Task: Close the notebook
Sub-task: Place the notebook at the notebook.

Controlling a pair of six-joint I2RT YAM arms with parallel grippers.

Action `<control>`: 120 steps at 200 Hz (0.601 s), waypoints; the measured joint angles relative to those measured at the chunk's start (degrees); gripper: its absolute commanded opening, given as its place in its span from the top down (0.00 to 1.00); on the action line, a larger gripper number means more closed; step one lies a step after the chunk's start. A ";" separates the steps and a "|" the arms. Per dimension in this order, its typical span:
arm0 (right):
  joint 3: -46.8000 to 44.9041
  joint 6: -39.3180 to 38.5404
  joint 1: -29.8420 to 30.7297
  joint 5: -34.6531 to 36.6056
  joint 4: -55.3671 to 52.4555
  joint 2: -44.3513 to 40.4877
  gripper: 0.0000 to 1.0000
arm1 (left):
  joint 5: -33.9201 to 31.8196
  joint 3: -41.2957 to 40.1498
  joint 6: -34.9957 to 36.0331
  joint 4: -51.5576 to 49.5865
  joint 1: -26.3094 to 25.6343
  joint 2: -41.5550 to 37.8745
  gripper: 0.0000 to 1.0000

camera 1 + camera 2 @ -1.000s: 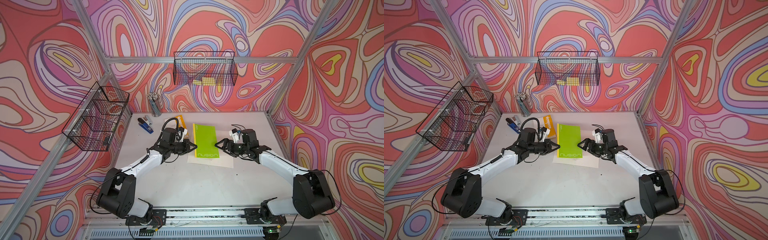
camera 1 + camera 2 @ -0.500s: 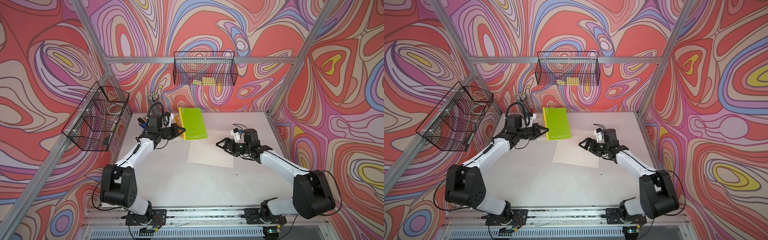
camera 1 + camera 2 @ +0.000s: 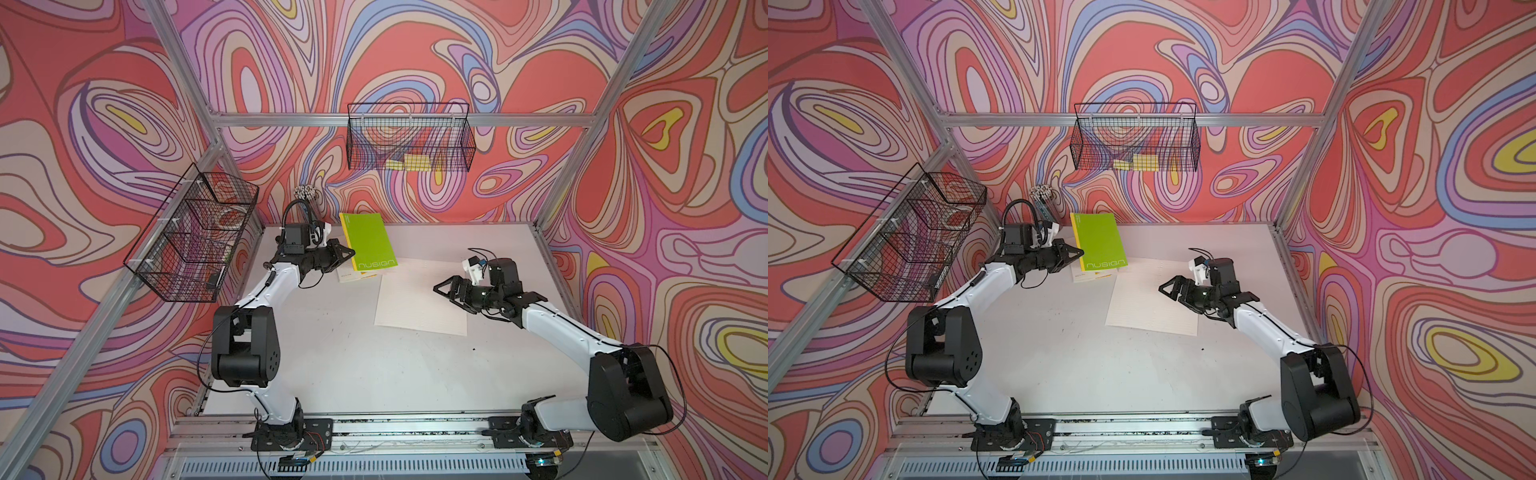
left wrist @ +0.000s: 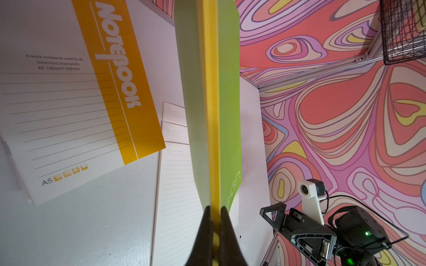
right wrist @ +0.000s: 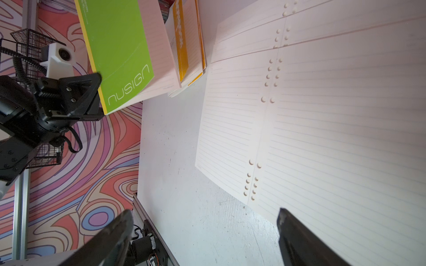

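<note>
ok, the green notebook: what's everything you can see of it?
The green notebook has a lime cover with white "nusign" lettering, a yellow spine strip and pale lined pages showing past the cover edge. It looks closed or nearly so. The left hand is shut on its spine edge, holding it tilted over an orange notebook; whether they touch is unclear.

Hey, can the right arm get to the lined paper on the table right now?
Probably yes: the right gripper is open and hangs close by the lined paper, and nothing seems to lie between them.
</note>
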 measured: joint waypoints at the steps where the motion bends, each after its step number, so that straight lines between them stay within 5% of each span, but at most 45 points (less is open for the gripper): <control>1: 0.00 0.00 0.00 0.00 0.00 0.00 0.02 | 0.02 0.15 0.00 -0.02 0.07 0.20 1.00; 120: -0.55 -0.20 -0.74 0.02 -1.29 -1.55 0.02 | 2.34 5.22 -0.02 0.79 4.11 10.64 1.00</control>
